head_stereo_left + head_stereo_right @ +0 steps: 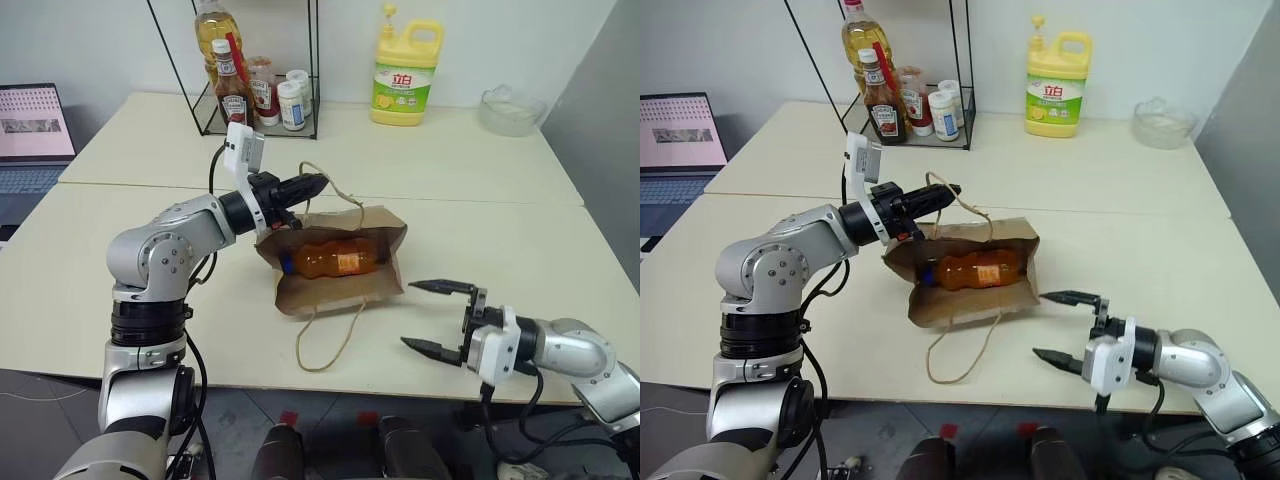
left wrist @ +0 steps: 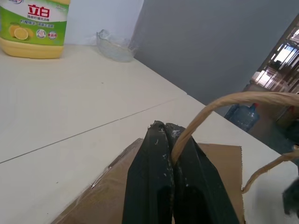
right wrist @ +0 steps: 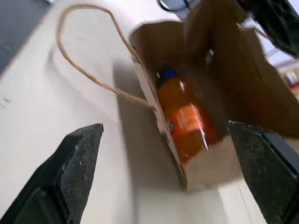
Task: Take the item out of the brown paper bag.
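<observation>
The brown paper bag (image 1: 383,225) lies on its side in the middle of the table, its mouth facing me. Inside it lies the item (image 1: 335,258), an orange drink bottle with a blue cap (image 3: 168,73) toward the left. My left gripper (image 1: 318,182) is shut on the bag's upper cord handle (image 2: 205,109) and holds the top side of the mouth up. The other handle loop (image 1: 330,340) rests on the table in front of the bag. My right gripper (image 1: 408,314) is open, empty, to the right of the bag near the table's front edge.
At the back stand a yellow detergent jug (image 1: 405,75), a wire rack (image 1: 260,80) with sauce bottles and jars, and a glass bowl (image 1: 512,108). A laptop (image 1: 35,130) sits at the far left. A grey wall panel (image 1: 600,120) borders the right side.
</observation>
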